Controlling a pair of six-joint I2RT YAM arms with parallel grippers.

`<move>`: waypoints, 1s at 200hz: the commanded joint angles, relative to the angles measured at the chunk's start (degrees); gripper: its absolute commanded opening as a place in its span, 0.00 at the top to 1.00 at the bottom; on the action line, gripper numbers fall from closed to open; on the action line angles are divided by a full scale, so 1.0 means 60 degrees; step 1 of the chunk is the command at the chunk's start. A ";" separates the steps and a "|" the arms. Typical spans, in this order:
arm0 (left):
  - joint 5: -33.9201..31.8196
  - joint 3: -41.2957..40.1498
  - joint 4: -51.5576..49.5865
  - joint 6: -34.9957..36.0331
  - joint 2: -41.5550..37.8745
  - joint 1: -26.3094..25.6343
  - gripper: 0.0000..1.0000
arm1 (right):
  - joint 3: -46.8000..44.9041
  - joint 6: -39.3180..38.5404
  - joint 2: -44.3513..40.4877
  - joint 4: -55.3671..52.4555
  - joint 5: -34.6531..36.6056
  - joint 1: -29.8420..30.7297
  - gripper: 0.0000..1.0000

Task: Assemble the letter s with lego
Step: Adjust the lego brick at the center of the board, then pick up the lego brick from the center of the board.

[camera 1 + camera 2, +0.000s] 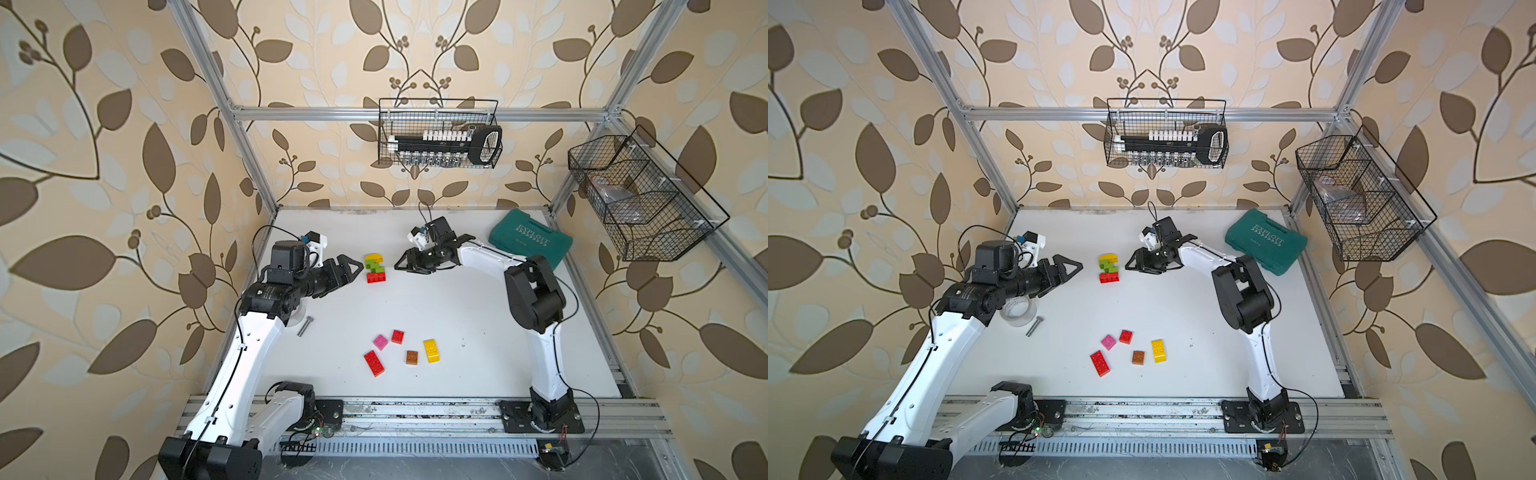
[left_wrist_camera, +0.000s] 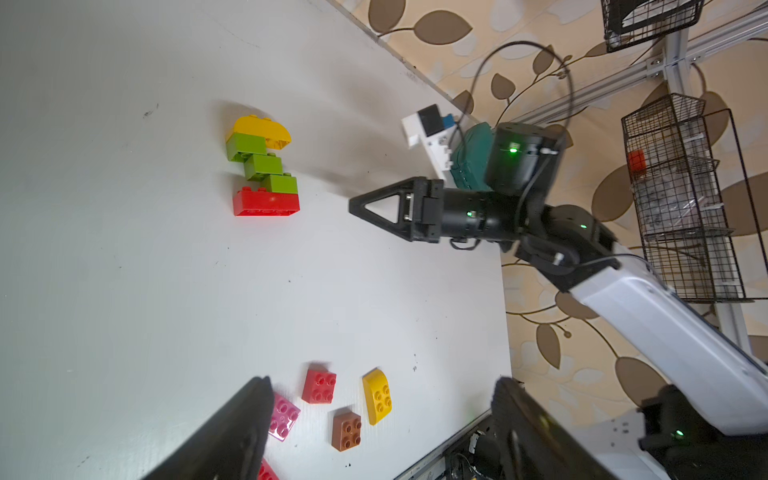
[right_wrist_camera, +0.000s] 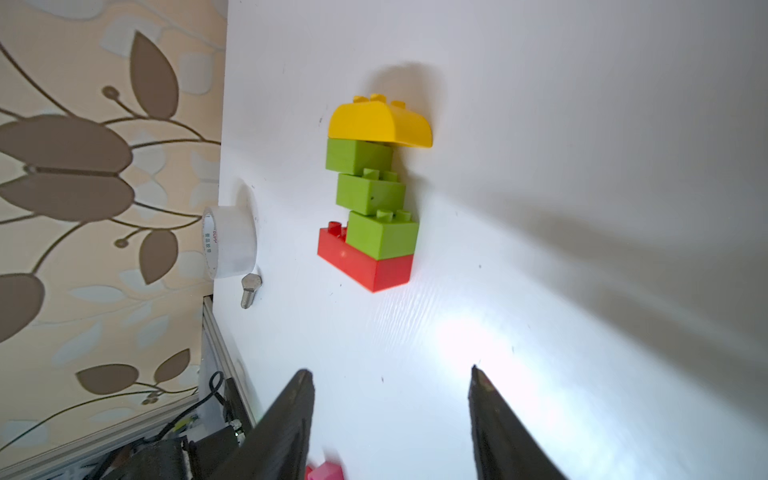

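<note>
Flanking the lego stack (image 1: 375,269) from either side, both pincers hover apart from it and touch nothing. The left pincer (image 1: 353,272) sits at the stack's 9 o'clock in both top views. Its jaws are spread wide and empty, and its own wrist view shows bare surface (image 2: 124,270) and loose bricks in the gap between its two fingers (image 2: 249,415). The right pincer (image 1: 401,268) sits at the stack's 3 o'clock, just beside it but clear of it. Its jaws are parted too, with nothing gripped, and in the right wrist view the two dark fingertips (image 3: 305,382) frame plain white surface, with the stack (image 3: 374,191) lying ahead of them.

The stack itself rests on the surface between the two arms. A red oblong brick (image 2: 266,203) forms its 6 o'clock end. Three lime green bricks (image 2: 262,166) step sideways along it, and a curved yellow brick (image 2: 264,129) caps the 12 o'clock end.

Five loose bricks lie well apart from both pincers, toward 6 o'clock from the stack:
- a pink square (image 1: 380,342)
- a small red square (image 1: 397,336)
- a long red brick (image 1: 374,363)
- a brown square (image 1: 412,357)
- a yellow brick (image 1: 431,351)

A teal case (image 1: 530,243) rests at the surface's 2 o'clock corner. A bolt (image 1: 304,325) and a roll of clear tape (image 1: 1017,311) lie near the left arm, toward 8 o'clock from the stack.
</note>
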 commanded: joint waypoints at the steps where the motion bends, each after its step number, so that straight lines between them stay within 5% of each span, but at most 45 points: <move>1: -0.0293 -0.0029 -0.0434 0.0287 -0.0175 -0.0078 0.19 | -0.1110 -0.1573 -0.2378 -0.0789 0.2110 0.0054 0.44; 21: -0.1098 -0.0228 -0.0879 0.0220 -0.0164 -0.0769 0.20 | -0.2702 -0.2333 -0.4783 -0.0547 0.4052 0.0238 0.43; 39: -0.2481 -0.0459 -0.1298 -0.0171 -0.0029 -0.2215 0.21 | -0.3926 -0.2685 -0.6556 -0.0105 0.5305 0.0332 0.35; 76: -0.5048 -0.1096 -0.2639 -0.2116 0.0887 -0.5054 0.24 | -0.4487 -0.2650 -0.8056 -0.0519 0.5624 -0.0157 0.31; 118: -0.6026 -0.1722 -0.2808 -0.5012 0.1952 -0.7331 0.21 | -0.4174 -0.2052 -0.8469 -0.1769 0.5744 -0.0654 0.44; 156: -0.6079 -0.1761 -0.2295 -0.6229 0.3239 -0.8340 0.17 | -0.4555 -0.2062 -0.8876 -0.1654 0.5286 -0.0885 0.46; 200: -0.6293 -0.2158 -0.2143 -0.6935 0.3417 -0.8502 0.18 | -0.4766 -0.2092 -0.8935 -0.1728 0.5035 -0.1020 0.46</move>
